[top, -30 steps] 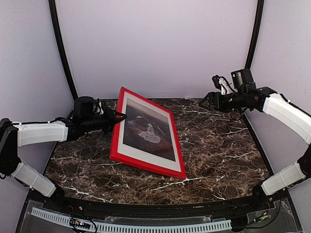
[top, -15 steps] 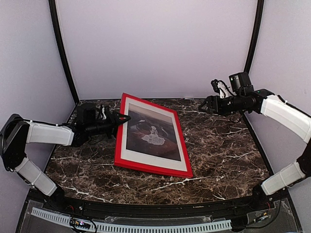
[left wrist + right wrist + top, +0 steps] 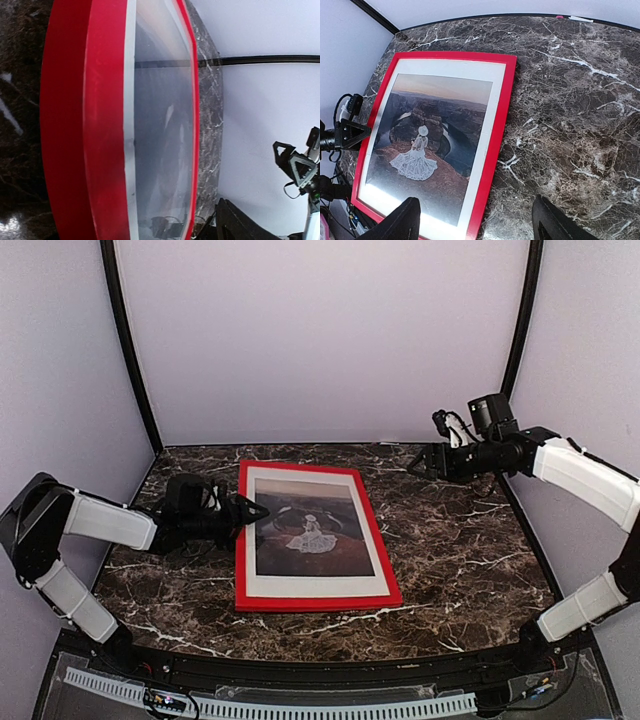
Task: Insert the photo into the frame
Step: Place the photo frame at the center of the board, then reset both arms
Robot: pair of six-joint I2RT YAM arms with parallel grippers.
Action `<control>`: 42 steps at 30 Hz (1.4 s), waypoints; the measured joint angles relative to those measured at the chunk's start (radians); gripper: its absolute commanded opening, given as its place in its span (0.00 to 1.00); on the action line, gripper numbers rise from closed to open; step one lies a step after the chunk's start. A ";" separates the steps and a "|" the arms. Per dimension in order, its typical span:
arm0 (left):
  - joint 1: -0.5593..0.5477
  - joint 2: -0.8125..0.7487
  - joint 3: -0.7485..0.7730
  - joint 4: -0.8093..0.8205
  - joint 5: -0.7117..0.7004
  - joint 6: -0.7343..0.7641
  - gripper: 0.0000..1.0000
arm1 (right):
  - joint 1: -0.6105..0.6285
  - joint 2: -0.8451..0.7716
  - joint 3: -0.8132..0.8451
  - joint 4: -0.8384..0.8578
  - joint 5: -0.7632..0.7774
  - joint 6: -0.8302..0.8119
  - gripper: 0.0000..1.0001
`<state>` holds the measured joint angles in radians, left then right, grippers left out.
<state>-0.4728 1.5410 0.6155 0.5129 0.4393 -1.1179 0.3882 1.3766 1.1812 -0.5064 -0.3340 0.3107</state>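
Top high behind; left wrist near, right wrist far; frame point(image 3: 320, 601) shared.

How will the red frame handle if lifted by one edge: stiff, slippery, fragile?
Probably stiff: the frame sits tilted, edges straight, on the table. Likely slippery and somewhat fragile: a glossy clear pane over the photo shows glare. Wide and thin, so an edge grip may let it swing.

We see a robot test booth, a lab setup: plain pale walls point(image 3: 320, 340) close in a dark marble-patterned table point(image 3: 450, 550), black poles point(image 3: 129, 350) run up the corners, and a left arm point(image 3: 105, 523) and right arm point(image 3: 585, 470) stand at its near edge.
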 measured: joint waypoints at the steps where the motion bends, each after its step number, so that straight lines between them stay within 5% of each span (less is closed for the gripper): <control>1: 0.000 0.003 0.000 -0.018 -0.005 0.019 0.84 | 0.000 0.001 -0.003 -0.001 0.000 0.000 0.77; 21: 0.046 0.058 0.047 -0.262 -0.153 0.317 0.95 | 0.000 0.011 -0.027 0.005 0.022 -0.008 0.78; 30: 0.055 -0.122 0.171 -0.575 -0.439 0.527 0.99 | 0.000 0.011 -0.068 -0.004 0.074 -0.018 0.82; 42: 0.056 -0.376 0.285 -0.728 -0.682 0.762 0.99 | 0.001 -0.005 -0.069 -0.013 0.202 -0.029 0.93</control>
<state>-0.4168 1.1652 0.9005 -0.2150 -0.2432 -0.3557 0.3893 1.3720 1.1122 -0.5198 -0.1322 0.2821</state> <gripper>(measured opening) 0.989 0.908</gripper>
